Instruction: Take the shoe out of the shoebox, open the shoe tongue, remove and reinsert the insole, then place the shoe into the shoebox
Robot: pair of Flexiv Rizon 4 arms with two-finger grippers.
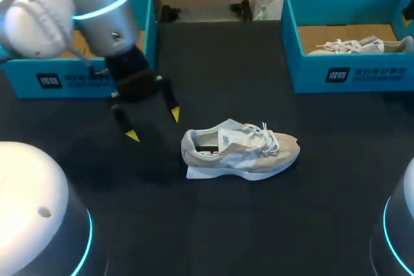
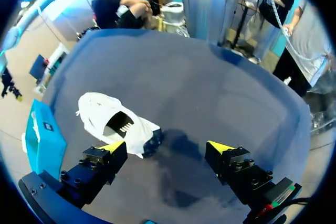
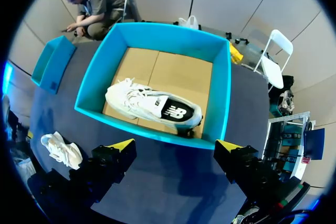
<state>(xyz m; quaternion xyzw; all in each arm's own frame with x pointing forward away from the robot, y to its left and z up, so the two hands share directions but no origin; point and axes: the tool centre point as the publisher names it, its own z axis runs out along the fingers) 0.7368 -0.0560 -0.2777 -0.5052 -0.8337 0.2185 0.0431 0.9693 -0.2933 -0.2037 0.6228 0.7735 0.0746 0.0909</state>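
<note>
Silver-grey left arm [image 1: 77, 11], cyan ring, black end effector [image 1: 153, 125], yellow tips.

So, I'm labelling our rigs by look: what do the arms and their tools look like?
The left arm is silver-grey with a rounded white joint housing and a glowing cyan ring. The left tool is black, its two fingers ending in yellow tips. The right tool matches, with bolted black finger blocks and a red-and-green mark on one.

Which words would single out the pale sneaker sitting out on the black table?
Start at the black table. Near its middle stands a beige-and-white laced sneaker. Unlike the white sneaker inside the right-hand blue cardboard shoebox, it sits outside any box.
</note>
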